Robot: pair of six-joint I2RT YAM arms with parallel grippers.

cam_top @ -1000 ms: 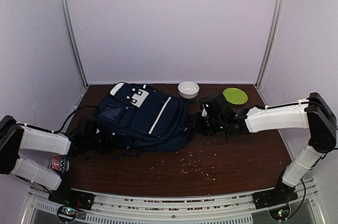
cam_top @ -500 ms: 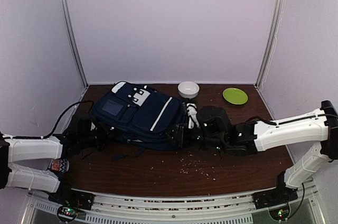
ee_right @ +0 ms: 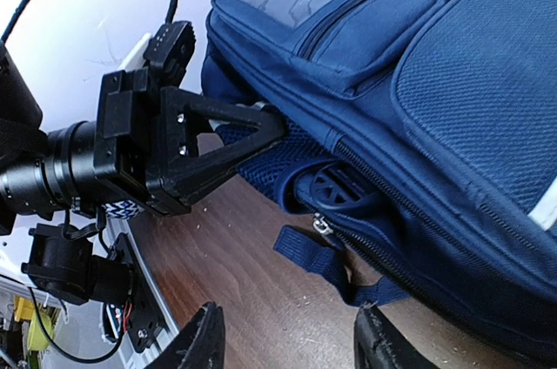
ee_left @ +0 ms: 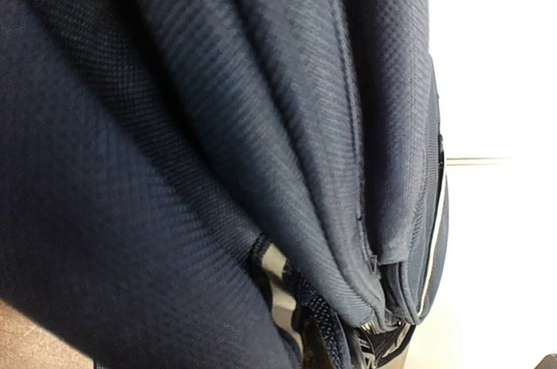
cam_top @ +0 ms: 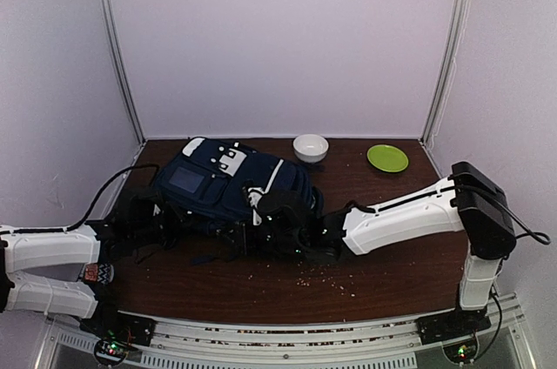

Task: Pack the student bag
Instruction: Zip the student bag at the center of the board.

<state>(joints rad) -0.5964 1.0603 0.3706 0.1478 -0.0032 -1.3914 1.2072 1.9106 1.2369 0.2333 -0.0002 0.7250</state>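
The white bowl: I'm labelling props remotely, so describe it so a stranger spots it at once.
On the brown table, look along the far edge by the back wall. Right of the big navy student bag sits the white bowl; unlike the flat lime-green plate beyond, it is deep and white.

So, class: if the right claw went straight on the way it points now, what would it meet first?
Probably the blue strap tab hanging off the student bag; depth is unclear.

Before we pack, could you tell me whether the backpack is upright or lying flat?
Lying flat: the backpack rests on the table, front pockets up.
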